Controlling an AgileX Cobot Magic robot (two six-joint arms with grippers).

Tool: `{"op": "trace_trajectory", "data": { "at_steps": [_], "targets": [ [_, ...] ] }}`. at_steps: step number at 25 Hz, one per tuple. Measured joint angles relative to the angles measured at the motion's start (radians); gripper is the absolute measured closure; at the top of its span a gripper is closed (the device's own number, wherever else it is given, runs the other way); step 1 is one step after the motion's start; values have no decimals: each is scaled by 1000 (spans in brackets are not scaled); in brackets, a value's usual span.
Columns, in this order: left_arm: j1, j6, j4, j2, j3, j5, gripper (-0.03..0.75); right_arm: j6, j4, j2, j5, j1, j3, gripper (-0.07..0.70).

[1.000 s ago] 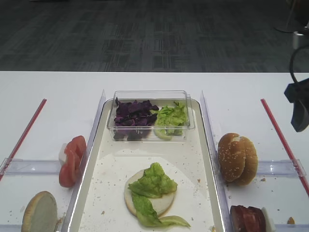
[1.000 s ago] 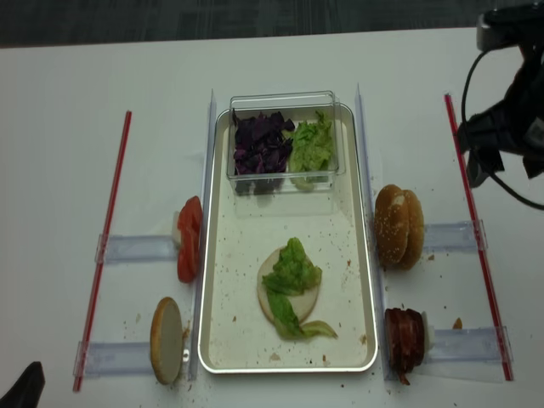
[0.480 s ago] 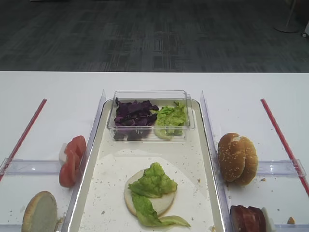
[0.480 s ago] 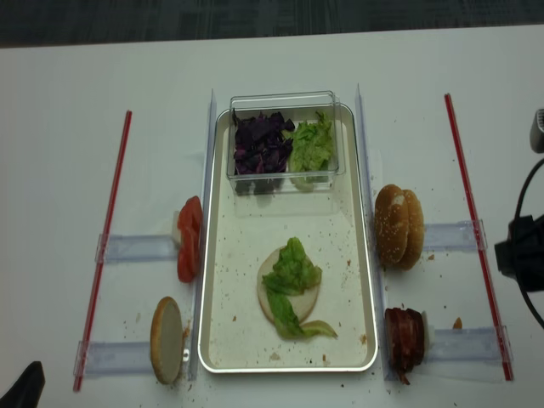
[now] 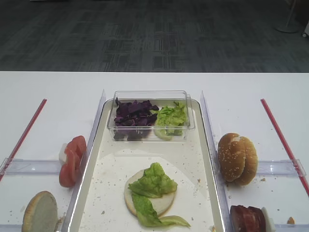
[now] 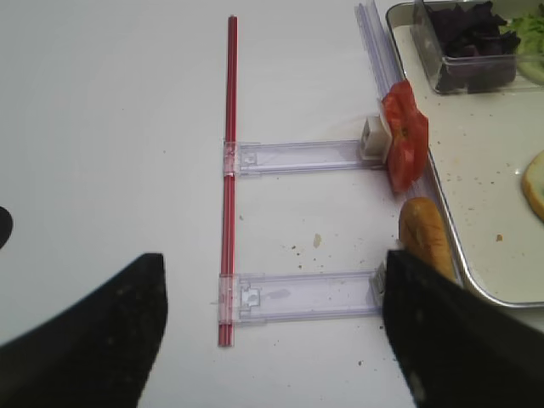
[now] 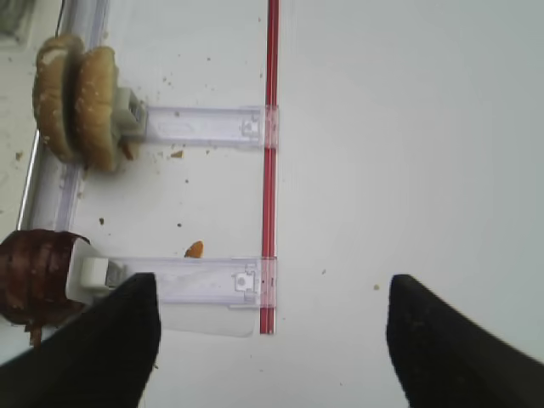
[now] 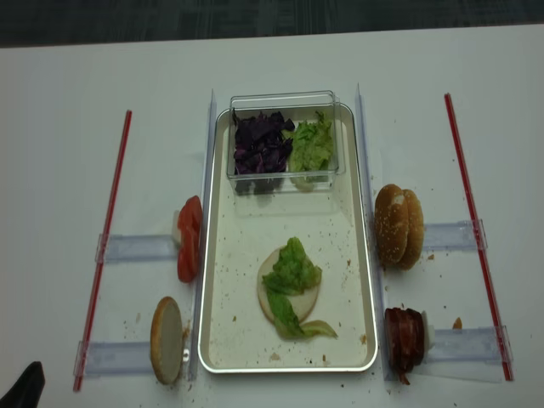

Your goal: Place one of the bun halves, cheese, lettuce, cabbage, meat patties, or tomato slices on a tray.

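The cream tray (image 8: 238, 327) holds a flat pale bun half (image 8: 306, 299) with lettuce (image 8: 291, 272) lying on it. More lettuce (image 5: 170, 116) and purple cabbage (image 5: 133, 113) fill the clear tub. Tomato slices (image 8: 188, 238) and a bun half (image 8: 167, 351) stand on edge left of the tray. To its right stand sesame bun halves (image 8: 399, 226) and meat patties (image 8: 403, 338). My right gripper (image 7: 272, 340) is open over bare table, right of the patties (image 7: 34, 276). The left gripper (image 6: 272, 331) hangs open short of the rail beside the bun half (image 6: 425, 238). Cheese is out of view.
Red strips (image 8: 105, 238) (image 8: 473, 221) run down both sides of the white table. Clear plastic rails (image 8: 136, 248) (image 8: 463, 344) hold the upright food. The clear tub (image 8: 280, 102) sits at the tray's far end. Crumbs dot the tray and table.
The right arm, seen at the far right a second ago, drew back along the right edge and has left both overhead views. Food and left arm are unmoved.
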Motion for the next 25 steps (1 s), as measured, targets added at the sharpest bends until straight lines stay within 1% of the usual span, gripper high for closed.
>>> {"op": "trace_trajectory", "data": {
  "at_steps": [5,8,11,15,17,25],
  "targets": [
    [0,0,0,0,0,0,225,18,-9,-174,13,0,0,59],
    [0,0,0,0,0,0,225,27,-11,-234,13,0,0,60],
    [0,0,0,0,0,0,225,30,-11,-256,11,0,2,60],
    [0,0,0,0,0,0,225,33,-11,-263,-12,0,57,60],
    [0,0,0,0,0,0,225,33,-10,-263,-10,0,77,60],
    [0,0,0,0,0,0,225,23,7,-339,-10,0,82,60]
  ]
}}
